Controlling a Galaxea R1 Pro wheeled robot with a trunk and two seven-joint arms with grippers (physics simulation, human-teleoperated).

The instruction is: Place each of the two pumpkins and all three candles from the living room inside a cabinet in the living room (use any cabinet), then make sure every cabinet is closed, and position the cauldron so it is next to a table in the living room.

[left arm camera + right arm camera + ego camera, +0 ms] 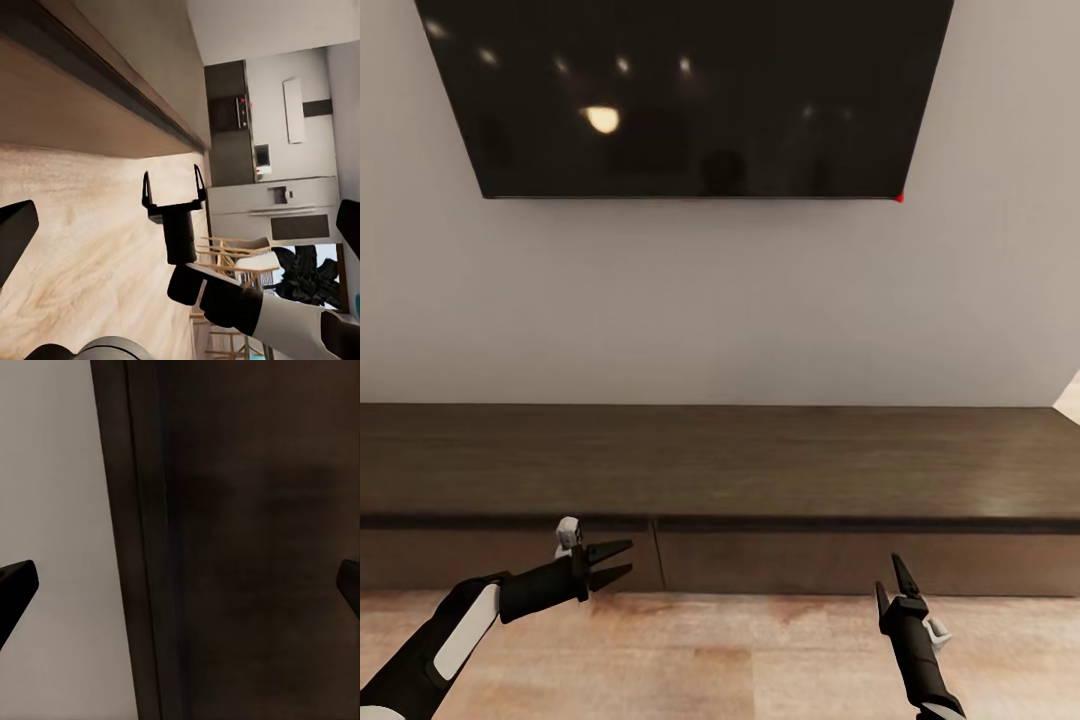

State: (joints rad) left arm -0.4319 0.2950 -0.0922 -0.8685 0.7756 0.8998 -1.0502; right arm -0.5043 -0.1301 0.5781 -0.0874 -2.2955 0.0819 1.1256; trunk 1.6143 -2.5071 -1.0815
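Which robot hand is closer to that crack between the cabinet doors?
Left. The left gripper hangs just beside the door seam on the cabinet; the right gripper is far off toward the other side.

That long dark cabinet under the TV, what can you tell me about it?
The cabinet is a long, low unit of dark brown wood grain, standing on the pale wood floor against the light wall, below the black wall-mounted screen. Its flat top is bare. The front has plain, handleless panels, with a vertical seam near the left gripper. All visible panels look shut. Nothing touches it.
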